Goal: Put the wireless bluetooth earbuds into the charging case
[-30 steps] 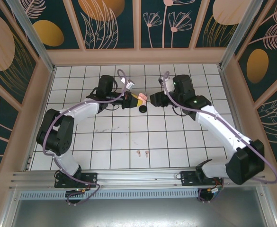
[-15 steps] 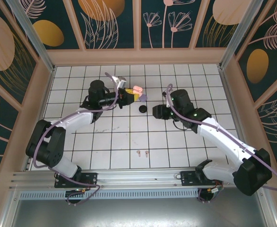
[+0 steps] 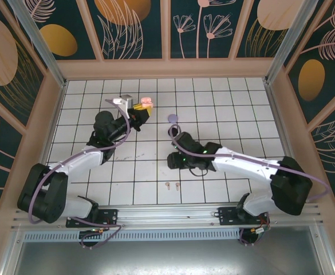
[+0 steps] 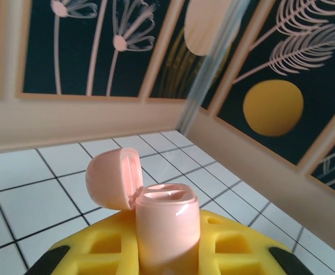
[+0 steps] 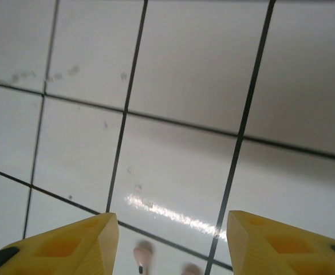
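Note:
My left gripper (image 3: 140, 111) is shut on a pink charging case (image 3: 147, 103), held up at the back of the table. In the left wrist view the case (image 4: 167, 226) stands upright between the yellow fingers (image 4: 93, 249) with its lid (image 4: 113, 177) hinged open to the left. Two pink earbuds (image 3: 168, 185) (image 3: 178, 185) lie side by side on the tiles near the front edge. My right gripper (image 3: 171, 163) hovers just behind them, open and holding nothing. In the right wrist view, one earbud (image 5: 141, 256) and the other (image 5: 190, 269) show low between the fingertips (image 5: 70, 246).
A lilac case (image 3: 173, 118) lies on the white grid table (image 3: 241, 103) behind my right arm. Wooden walls (image 3: 167, 69) ring the table on three sides, and a metal rail (image 3: 167, 213) runs along the near edge.
My left arm has drawn back to the left and far side with the pink case in it. The right arm has swung left and toward the front, down over the two pink earbuds.

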{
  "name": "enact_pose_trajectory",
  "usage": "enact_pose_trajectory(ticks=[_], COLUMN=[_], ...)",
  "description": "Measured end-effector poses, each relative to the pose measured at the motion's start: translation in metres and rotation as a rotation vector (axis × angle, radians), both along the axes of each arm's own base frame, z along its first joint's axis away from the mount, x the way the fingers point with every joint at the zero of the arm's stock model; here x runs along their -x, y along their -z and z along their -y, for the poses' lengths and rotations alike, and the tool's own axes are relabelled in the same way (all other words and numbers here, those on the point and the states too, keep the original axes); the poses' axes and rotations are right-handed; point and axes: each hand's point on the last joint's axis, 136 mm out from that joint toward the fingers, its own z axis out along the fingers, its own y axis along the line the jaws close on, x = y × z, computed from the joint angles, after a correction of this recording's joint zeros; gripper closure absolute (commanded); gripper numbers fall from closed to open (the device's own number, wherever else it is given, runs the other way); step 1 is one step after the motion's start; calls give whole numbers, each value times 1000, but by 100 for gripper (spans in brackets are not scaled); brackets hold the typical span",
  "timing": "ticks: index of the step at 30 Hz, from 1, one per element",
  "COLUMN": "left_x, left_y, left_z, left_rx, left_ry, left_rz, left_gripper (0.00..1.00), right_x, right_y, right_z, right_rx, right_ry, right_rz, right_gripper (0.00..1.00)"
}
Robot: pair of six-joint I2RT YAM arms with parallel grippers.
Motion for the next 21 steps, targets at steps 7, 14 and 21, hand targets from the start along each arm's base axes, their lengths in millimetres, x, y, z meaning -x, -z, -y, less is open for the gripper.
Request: enact_pose_trajectory(ticks=[7, 14, 21], left_x=[6, 10, 13], left_y=[0, -6, -8], left_z=[-22, -38, -52], left_rx=[20, 48, 59], left_ry=[-110, -186, -256], left_rz=[10, 25, 37], left_gripper=[100, 100, 100], right_x=[37, 44, 46], right_y=[32, 47, 57], right_z=[-20, -29, -32], right_rx=[134, 215, 256], right_ry=[-69, -69, -53], right_rz=[-58, -73, -95], right_gripper=[49, 53, 56])
